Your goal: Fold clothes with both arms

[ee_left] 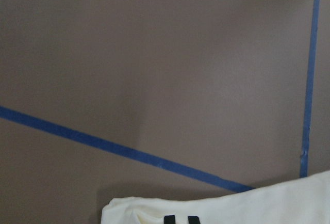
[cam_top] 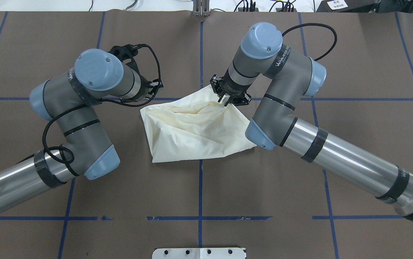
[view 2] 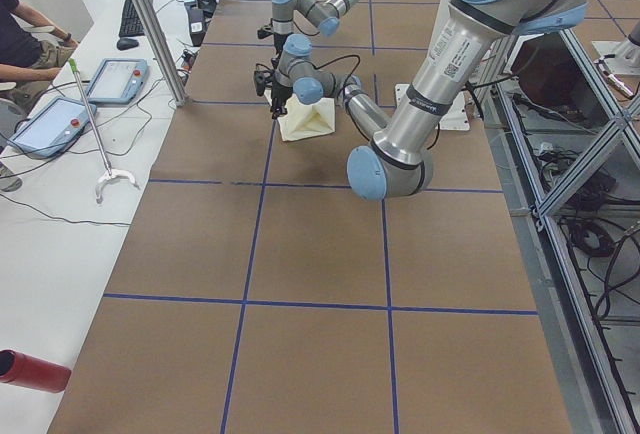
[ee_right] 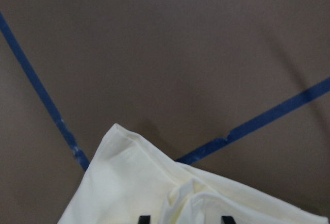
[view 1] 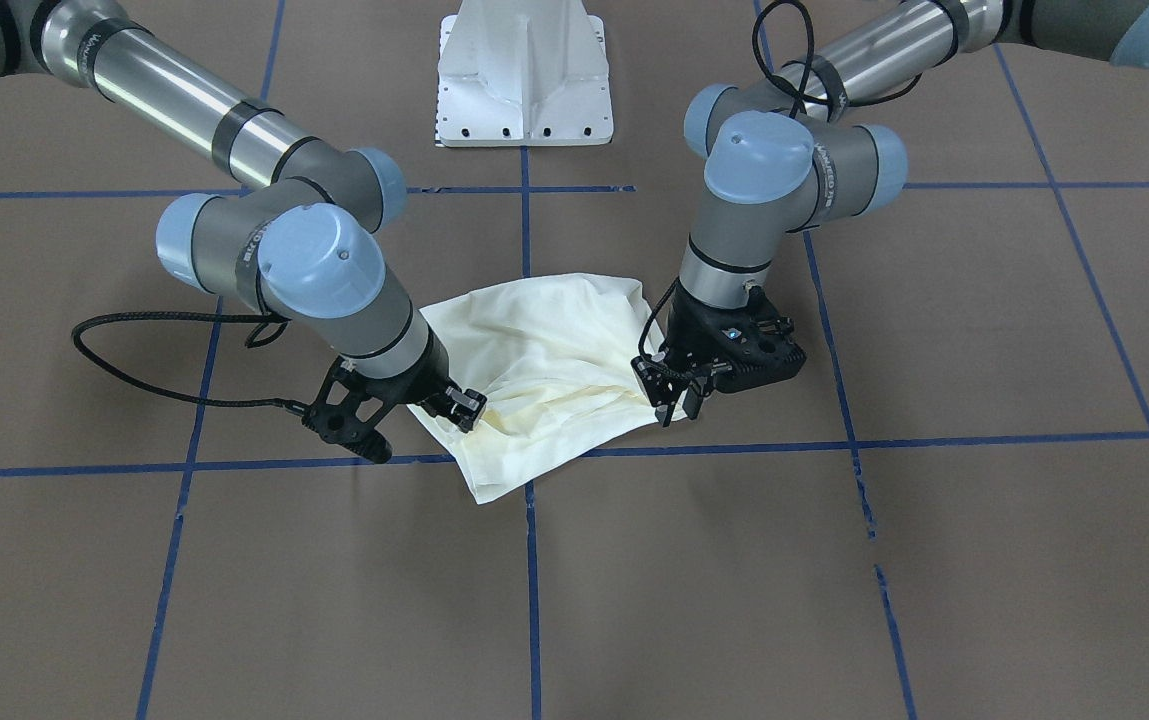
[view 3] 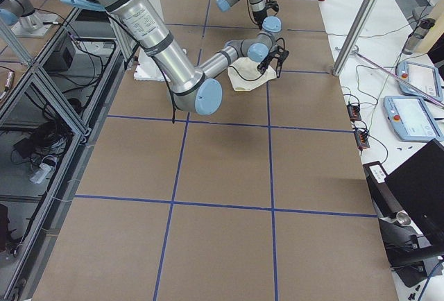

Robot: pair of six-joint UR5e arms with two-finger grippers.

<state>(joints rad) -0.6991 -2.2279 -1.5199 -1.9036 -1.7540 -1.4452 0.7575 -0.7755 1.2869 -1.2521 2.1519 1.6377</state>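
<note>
Cream T-shirt [view 1: 544, 350], front-facing view: crumpled on the counter [view 1: 934, 560], plain side up, away from every edge.
Left hand [view 1: 676, 400], front-facing view: opening at the T-shirt's side.
Right hand [cam_top: 226, 101], overhead view: letting go of a raised fold.
Wrist views: cloth between each hand's black fingertips [ee_right: 144, 219].

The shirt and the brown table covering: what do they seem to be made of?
The shirt looks like soft, matte knit fabric, probably cotton: it drapes in loose creases. The table covering looks like matte brown paper or card, flat with no shine; its blue lines look like tape.
</note>
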